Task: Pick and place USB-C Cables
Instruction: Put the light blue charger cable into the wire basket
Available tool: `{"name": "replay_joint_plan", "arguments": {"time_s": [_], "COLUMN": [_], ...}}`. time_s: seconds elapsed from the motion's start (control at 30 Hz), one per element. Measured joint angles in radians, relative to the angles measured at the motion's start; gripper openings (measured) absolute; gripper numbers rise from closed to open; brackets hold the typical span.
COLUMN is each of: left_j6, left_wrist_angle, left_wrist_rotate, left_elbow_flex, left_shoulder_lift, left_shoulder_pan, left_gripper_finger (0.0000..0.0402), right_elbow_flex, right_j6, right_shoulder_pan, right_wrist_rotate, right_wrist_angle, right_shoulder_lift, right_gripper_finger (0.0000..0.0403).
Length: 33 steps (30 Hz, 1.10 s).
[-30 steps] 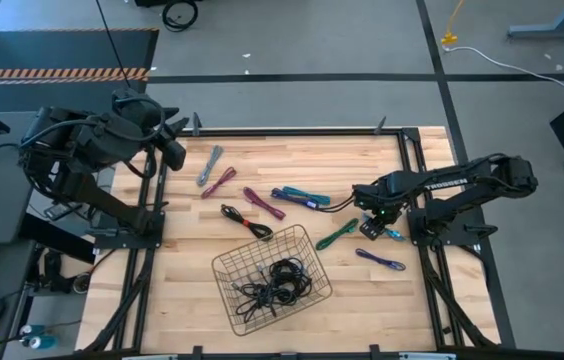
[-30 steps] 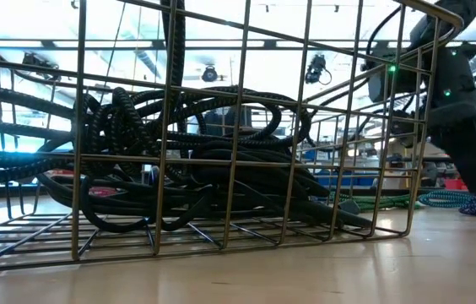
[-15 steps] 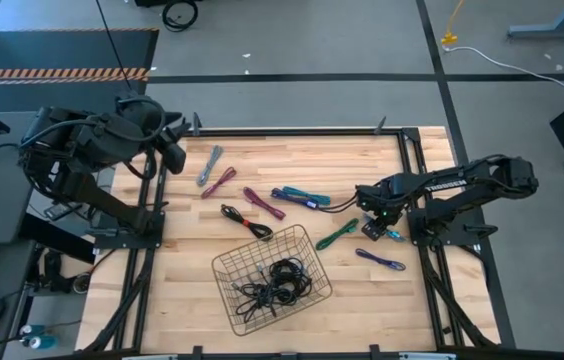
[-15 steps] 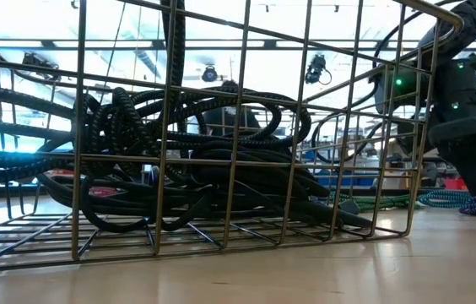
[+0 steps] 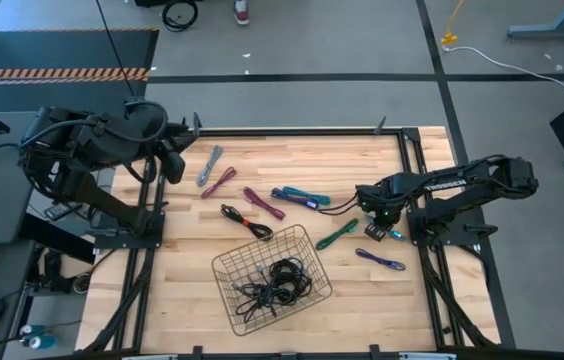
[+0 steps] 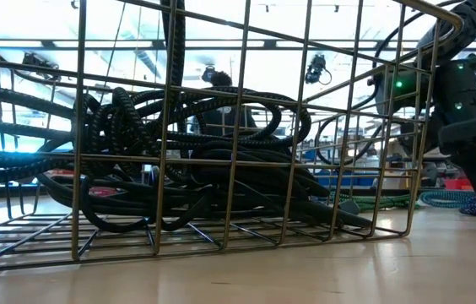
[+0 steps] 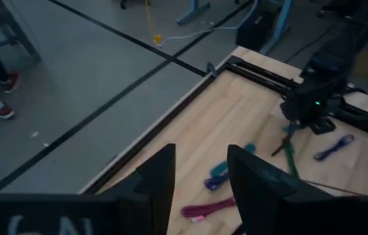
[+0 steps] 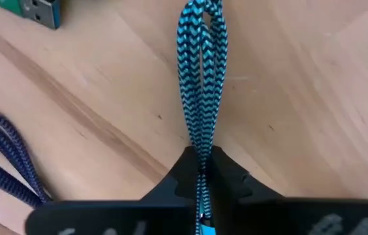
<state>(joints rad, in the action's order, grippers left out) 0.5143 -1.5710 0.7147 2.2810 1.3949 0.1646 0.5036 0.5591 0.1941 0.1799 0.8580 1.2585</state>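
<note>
Bare desk (image 5: 362,160) lies open behind the cables. Right hand (image 8: 203,171) pinches a teal cable (image 8: 201,85) near the desk's right edge; left hand (image 7: 200,171), fingers apart, waits at the left edge.

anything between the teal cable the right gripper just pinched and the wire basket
The right gripper is shut on the teal cable at the table's right side. The green cable lies on the wood between it and the wire basket. It lies flat, so a lifted carry should probably pass over it. Nothing taller shows on that line.
</note>
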Motion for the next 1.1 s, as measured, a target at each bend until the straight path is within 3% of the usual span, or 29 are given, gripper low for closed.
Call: {"name": "replay_joint_plan", "arguments": {"time_s": [0.23,0.6,0.87,1.1], "left_j6": [0.001,-0.029,-0.029,-0.028], "left_wrist_angle": [0.0,0.0,0.0,0.0], "left_wrist_rotate": [-0.059,-0.066,-0.066,-0.066], "left_elbow_flex": [0.0,0.0,0.0,0.0], "left_shoulder_lift": [0.0,0.0,0.0,0.0], "left_shoulder_pan": [0.0,0.0,0.0,0.0], "left_gripper_finger": [0.0146,0.0146,0.0146,0.0146], "right_elbow_flex": [0.146,0.698,1.035,1.181], "right_j6": [-0.032,-0.088,-0.125,-0.201], "right_shoulder_pan": [-0.001,-0.003,-0.034,-0.121], "right_wrist_rotate": [0.011,-0.026,0.016,0.1], "right_wrist_angle": [0.072,0.276,0.274,0.237], "right_shoulder_lift": [0.001,0.0,0.018,0.145], "right_gripper_finger": [0.0017,0.0017,0.0017,0.0017]}}
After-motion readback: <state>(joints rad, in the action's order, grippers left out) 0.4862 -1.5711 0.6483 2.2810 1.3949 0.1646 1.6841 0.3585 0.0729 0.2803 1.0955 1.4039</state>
